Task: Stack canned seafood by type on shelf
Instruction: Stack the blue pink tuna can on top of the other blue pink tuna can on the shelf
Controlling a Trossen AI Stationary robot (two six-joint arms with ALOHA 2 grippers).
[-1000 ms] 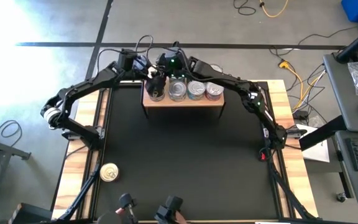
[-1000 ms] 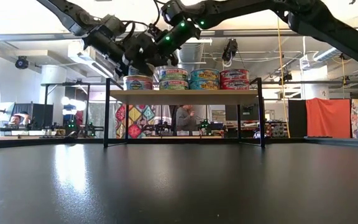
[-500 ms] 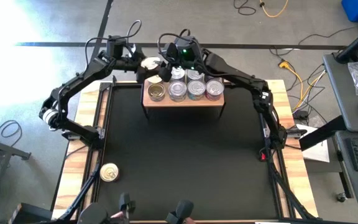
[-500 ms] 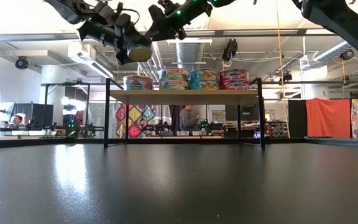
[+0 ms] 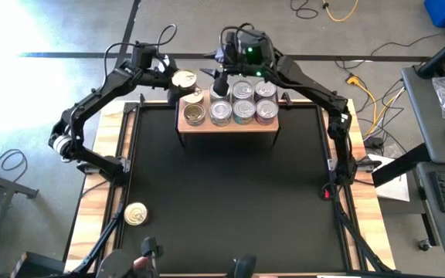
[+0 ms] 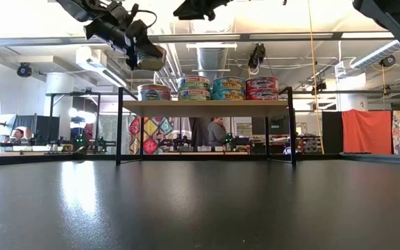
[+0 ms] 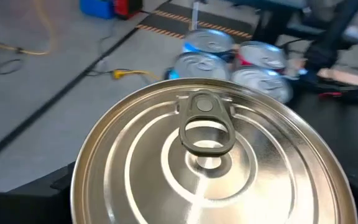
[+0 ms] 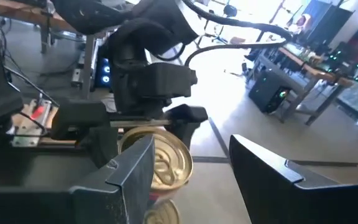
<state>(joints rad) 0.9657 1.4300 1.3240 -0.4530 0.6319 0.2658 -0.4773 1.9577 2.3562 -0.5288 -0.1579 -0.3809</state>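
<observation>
A: What is the left end effector (image 5: 178,80) doing?
B: It is gripping a gold-lidded can (image 5: 184,79), holding it in the air just off the shelf's (image 5: 227,126) far left corner.

A: And the right end effector (image 5: 219,82)?
B: It is hanging above the shelf's back edge with its fingers apart, gripping nothing.

A: Where are the other cans sitting?
B: Stacked cans (image 5: 232,110) are filling the shelf in two rows, and one lone can (image 5: 136,214) is lying on the worktop (image 5: 230,201) near the front left corner.
</observation>
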